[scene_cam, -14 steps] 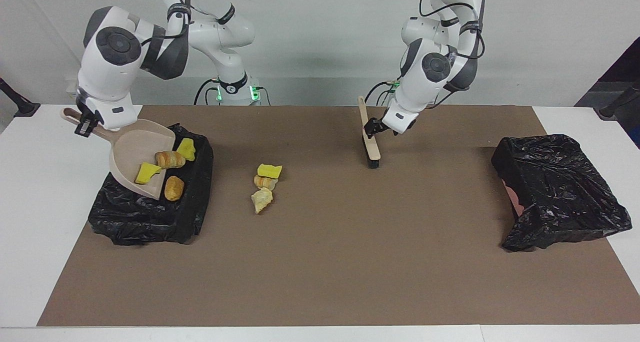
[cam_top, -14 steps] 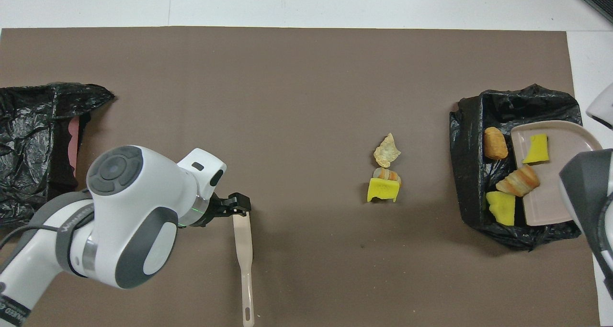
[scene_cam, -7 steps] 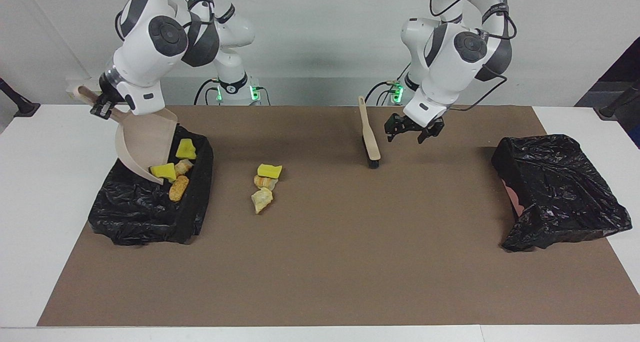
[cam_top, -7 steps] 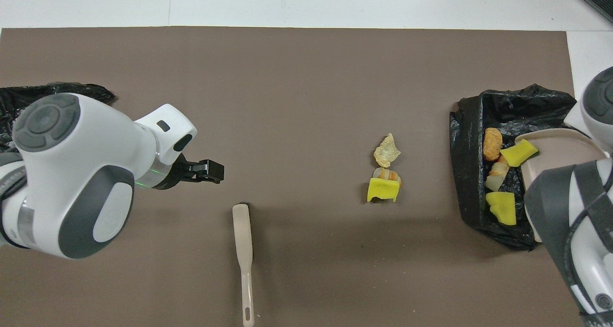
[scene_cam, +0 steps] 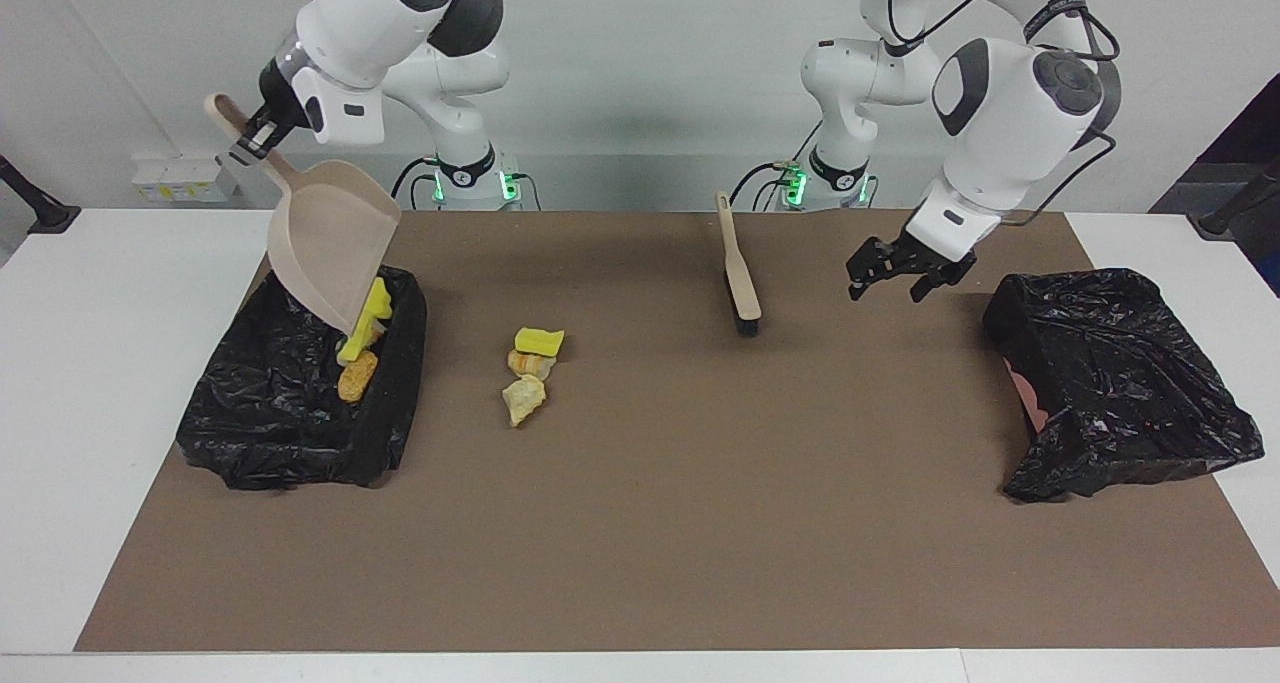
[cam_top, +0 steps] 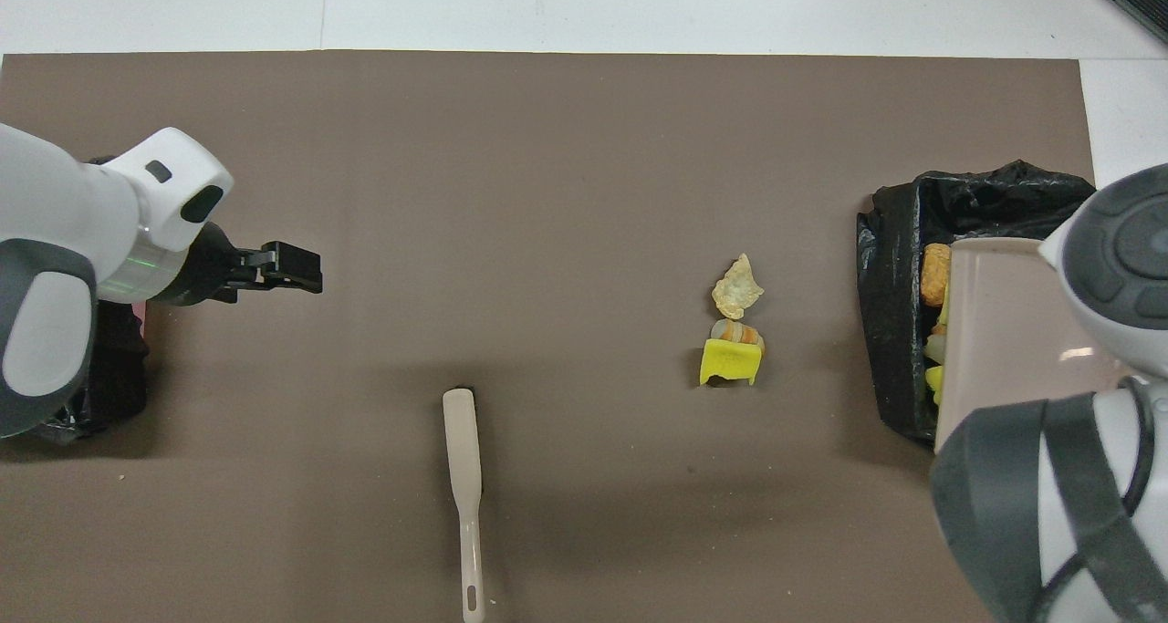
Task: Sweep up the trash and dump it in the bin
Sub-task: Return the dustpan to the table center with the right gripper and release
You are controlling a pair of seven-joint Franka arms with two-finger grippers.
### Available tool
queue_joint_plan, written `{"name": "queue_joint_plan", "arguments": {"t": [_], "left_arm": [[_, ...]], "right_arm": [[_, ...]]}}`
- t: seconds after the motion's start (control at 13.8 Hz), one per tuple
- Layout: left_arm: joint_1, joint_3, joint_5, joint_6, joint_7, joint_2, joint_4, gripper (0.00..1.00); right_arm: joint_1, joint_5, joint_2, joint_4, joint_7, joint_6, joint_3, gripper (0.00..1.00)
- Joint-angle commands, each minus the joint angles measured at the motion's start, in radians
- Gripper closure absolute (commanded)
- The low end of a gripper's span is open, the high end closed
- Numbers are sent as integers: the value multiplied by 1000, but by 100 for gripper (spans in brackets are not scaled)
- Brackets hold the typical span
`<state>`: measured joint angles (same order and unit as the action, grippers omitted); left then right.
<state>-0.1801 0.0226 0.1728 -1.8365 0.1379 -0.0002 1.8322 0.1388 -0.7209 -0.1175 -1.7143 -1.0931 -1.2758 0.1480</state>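
**Brown mat, two black-lined bins**

Facing us, our right gripper (scene_cam: 250, 141) clamps the dustpan (scene_cam: 330, 240), tilted steeply mouth-down over the bin (scene_cam: 290, 413) holding trash (scene_cam: 357, 375). Our left gripper (scene_cam: 890, 271) hangs with jaws apart.

Overhead, three lumps (cam_top: 735, 322) lie in a line running away from us; the brush (cam_top: 464, 477) lies likewise.

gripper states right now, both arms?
Left gripper: open, empty, up over the mat between the brush and the bin beside it.
Right gripper: shut on the dustpan handle, pan tipped over the bin.
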Motion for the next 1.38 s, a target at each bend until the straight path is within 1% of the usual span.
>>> {"name": "queue_joint_plan", "arguments": {"t": [0.0,0.15,0.22,0.29,0.36,0.44,0.58,0.73,0.87,0.94,1.09,1.23,1.31], "left_arm": [[91,-12,-16,55,-82,2,-47,0],[135,-6,-18,85,-156,2,-62,0],[158,-4,-18,91,-182,0,-62,0],[178,-4,-39,95,-213,-1,-64,0],[183,-6,-92,95,-245,-1,-79,0],[177,-6,-142,97,-257,-3,-86,0],[169,-10,-193,102,-250,-17,-88,0],[169,-15,-193,129,-235,-26,-109,0],[169,-20,-185,193,-228,-27,-151,0],[168,-24,-182,212,-216,-29,-156,0],[166,-27,-182,224,-215,-46,-154,0],[165,-27,-180,227,-216,-60,-136,0],[165,-27,-180,239,-218,-61,-136,0]], "right_arm": [[-8,172,2,21,253,23,62,100],[-10,353,2,35,477,3,81,100],[-10,439,2,35,575,-32,81,100],[-8,505,2,33,649,-81,81,100],[-8,570,9,33,723,-132,82,100],[-7,607,16,32,818,-189,93,100],[5,644,74,33,979,-272,152,100],[10,693,145,32,1123,-385,195,100],[24,687,244,33,1370,-515,260,100],[28,686,287,33,1485,-587,284,100],[48,661,382,35,1707,-678,324,100],[90,600,482,56,1890,-778,331,100],[116,566,531,62,1947,-813,331,100]]}}
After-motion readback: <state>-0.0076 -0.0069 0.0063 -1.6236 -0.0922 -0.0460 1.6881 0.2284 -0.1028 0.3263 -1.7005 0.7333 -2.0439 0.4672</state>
